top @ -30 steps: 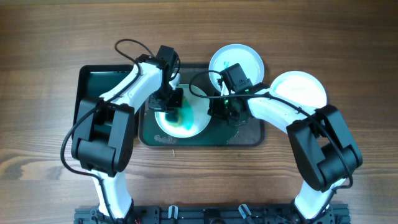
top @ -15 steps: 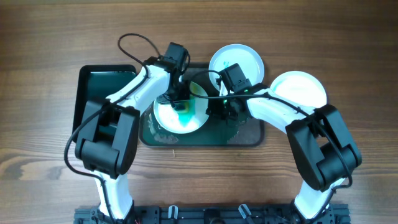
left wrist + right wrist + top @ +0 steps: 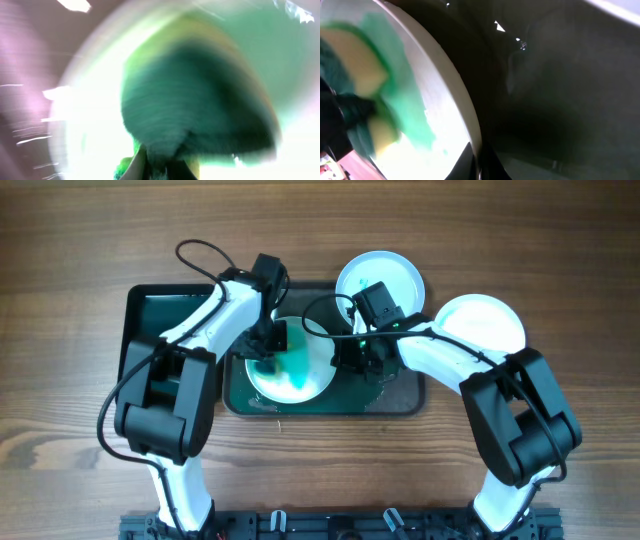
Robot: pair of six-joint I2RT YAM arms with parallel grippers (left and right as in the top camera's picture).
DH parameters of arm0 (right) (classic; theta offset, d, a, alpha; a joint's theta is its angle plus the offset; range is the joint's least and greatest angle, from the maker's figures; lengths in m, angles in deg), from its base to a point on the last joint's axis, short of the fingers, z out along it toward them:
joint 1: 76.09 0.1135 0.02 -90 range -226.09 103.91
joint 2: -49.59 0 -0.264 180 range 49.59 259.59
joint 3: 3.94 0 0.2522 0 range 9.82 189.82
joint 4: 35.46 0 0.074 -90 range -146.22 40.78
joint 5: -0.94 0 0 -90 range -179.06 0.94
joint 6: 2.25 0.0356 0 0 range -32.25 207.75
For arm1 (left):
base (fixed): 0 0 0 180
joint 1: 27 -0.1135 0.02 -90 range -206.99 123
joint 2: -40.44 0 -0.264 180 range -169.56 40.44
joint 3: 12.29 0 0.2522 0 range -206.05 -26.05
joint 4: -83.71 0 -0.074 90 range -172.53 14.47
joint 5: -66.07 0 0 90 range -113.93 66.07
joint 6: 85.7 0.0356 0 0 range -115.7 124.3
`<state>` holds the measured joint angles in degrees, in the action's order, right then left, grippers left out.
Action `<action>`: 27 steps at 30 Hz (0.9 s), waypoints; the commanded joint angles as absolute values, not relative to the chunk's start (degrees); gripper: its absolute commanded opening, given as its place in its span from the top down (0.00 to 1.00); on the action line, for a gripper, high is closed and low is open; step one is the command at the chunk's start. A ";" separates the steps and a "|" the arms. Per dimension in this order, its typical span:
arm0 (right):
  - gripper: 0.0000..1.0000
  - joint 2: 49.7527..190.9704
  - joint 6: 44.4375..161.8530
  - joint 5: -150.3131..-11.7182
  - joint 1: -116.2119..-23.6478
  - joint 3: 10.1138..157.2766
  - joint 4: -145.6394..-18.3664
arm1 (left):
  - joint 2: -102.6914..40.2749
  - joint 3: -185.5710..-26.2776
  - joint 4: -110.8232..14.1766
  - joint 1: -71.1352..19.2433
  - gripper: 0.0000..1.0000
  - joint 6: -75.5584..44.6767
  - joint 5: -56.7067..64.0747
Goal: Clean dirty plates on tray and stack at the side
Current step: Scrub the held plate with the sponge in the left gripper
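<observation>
A white plate smeared with teal paint lies on the dark grey-green tray. My left gripper is shut on a green-yellow sponge and presses it on the plate's left part. In the left wrist view the sponge is a blur over the plate. My right gripper is shut on the plate's right rim; the right wrist view shows its fingers pinching the rim, with the plate and sponge beyond. A second plate lies at the tray's far edge, a third on the table to the right.
A smaller black tray lies left of the big tray, under my left arm. The wooden table surrounds both trays. The tray floor beside the held plate is dark and bare.
My left gripper swept the sponge right across the plate, then back to the left. The teal smear has spread. The right gripper kept its hold on the rim.
</observation>
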<state>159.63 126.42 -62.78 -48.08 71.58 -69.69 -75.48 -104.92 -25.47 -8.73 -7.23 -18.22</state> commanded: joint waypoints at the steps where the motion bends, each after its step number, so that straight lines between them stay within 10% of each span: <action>1: 0.96 160.50 125.92 -62.19 -47.95 72.12 -69.01 | -76.90 -103.87 -25.36 -7.33 0.96 8.83 11.88; 10: 0.96 160.50 125.88 -62.19 -47.95 72.12 -69.03 | -76.90 -103.87 -35.07 -7.33 0.96 4.94 7.22; 19: 0.96 160.50 125.92 -62.21 -47.95 72.12 -69.01 | -76.90 -103.87 -35.20 -7.33 0.96 -26.49 -49.12; 27: 0.96 160.50 126.12 -62.25 -47.95 72.12 -68.97 | -76.90 -103.87 -24.73 -7.23 0.96 -24.50 -32.36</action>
<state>159.76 126.47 -62.56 -47.62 71.60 -68.46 -75.48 -104.94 -26.72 -5.83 -26.99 -38.72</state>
